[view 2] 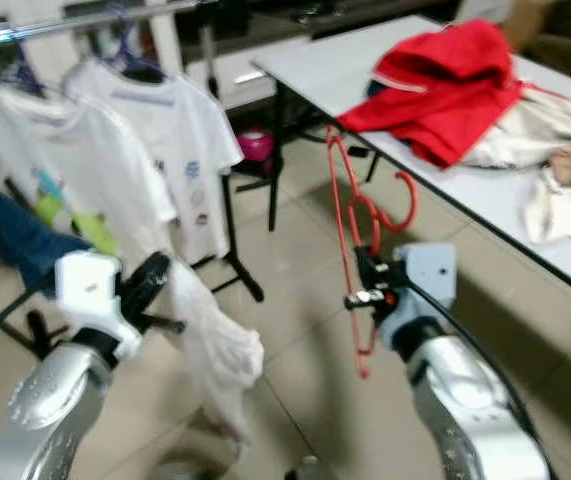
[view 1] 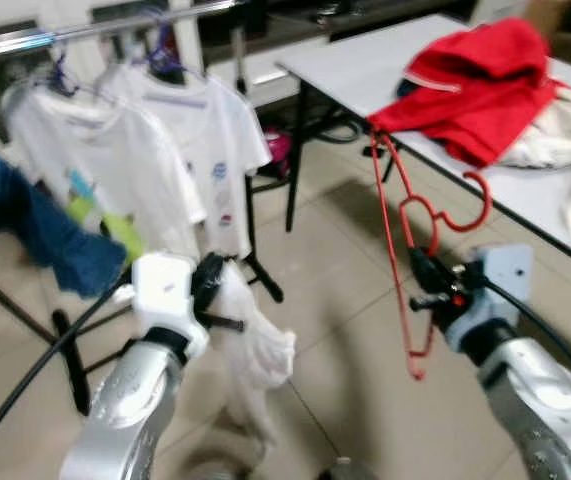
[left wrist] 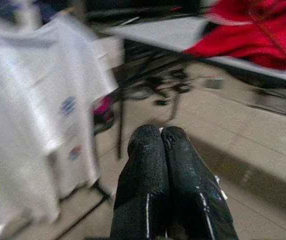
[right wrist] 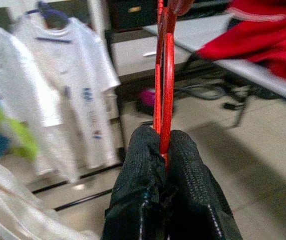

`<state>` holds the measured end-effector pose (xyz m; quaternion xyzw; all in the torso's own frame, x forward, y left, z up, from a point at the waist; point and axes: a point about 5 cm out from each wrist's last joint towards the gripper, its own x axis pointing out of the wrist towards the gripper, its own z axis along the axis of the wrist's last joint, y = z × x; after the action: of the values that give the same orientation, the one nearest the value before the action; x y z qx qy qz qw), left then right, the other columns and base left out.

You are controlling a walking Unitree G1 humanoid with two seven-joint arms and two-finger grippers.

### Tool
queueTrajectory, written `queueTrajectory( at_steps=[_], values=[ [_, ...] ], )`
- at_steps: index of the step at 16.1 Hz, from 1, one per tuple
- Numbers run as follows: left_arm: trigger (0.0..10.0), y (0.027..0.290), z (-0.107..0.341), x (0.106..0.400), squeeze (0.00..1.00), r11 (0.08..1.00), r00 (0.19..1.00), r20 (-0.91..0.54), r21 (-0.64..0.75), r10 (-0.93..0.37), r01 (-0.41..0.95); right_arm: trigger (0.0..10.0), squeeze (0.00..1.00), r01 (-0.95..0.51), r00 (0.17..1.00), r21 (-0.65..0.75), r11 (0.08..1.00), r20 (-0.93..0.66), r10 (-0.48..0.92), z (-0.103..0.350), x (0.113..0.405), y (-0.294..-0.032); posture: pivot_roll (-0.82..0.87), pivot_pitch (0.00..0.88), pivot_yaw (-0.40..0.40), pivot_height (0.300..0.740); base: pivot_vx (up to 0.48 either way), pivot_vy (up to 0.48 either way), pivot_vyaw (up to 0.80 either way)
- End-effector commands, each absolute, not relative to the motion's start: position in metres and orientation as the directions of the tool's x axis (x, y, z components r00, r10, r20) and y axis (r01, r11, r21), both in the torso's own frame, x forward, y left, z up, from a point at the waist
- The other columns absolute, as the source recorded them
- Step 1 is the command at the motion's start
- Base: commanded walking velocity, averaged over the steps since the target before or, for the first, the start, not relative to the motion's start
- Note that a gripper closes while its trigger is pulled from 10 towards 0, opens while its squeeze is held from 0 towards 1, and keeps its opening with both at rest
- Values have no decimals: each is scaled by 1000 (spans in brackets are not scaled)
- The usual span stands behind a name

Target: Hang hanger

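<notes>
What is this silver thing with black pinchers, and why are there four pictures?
It is a robot that helps at home. Two pictures come from cameras in its head, looking down at its own silver arms. The other two come from little cameras on its wrists, looking along its black fingers.

The right claw is shut on a red hanger. The left claw is pinched shut, with a white cloth hanging from it.

A rail holds white T-shirts on hangers, with something blue beside them. On the white table lie a red garment and some pale clothes.
</notes>
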<state>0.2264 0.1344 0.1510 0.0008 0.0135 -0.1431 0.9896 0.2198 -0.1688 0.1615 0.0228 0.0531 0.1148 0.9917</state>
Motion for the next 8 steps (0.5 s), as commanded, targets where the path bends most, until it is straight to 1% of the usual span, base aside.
queueTrajectory(
  at_steps=[1,3,4,5,6,7,8],
  values=[
    [10000,136,146,226,0,958,957,-56,23,-284,286,10000,0,-209,975,45,977,-74,211,169,217,-172,-127,116,-7,740,0,0,-800],
    [10000,144,149,225,0,971,970,-55,6,-238,239,10000,0,-215,969,51,975,-117,220,161,218,-171,-129,95,3,740,0,0,-800],
    [10000,149,151,225,0,977,976,-44,-16,-213,212,10000,0,-214,965,56,975,-145,220,155,219,-169,-142,41,-15,740,0,0,-800],
    [10000,152,146,229,0,975,976,-25,-67,-216,213,10000,0,-192,971,63,979,-129,199,150,230,-166,-164,52,-19,740,0,0,-800],
    [10000,156,142,229,0,980,981,-51,-75,-188,184,10000,0,-191,974,13,981,-117,192,153,233,-166,-158,41,11,740,0,0,-800],
    [10000,155,142,232,0,983,981,-69,-44,-182,179,10000,0,-215,971,45,975,-98,219,160,235,-165,-138,49,5,740,0,0,-800],
    [10000,154,142,234,0,984,980,-91,-22,-180,178,10000,0,-211,972,48,976,-96,215,159,237,-166,-127,30,-13,740,0,0,-800]
  ],
)
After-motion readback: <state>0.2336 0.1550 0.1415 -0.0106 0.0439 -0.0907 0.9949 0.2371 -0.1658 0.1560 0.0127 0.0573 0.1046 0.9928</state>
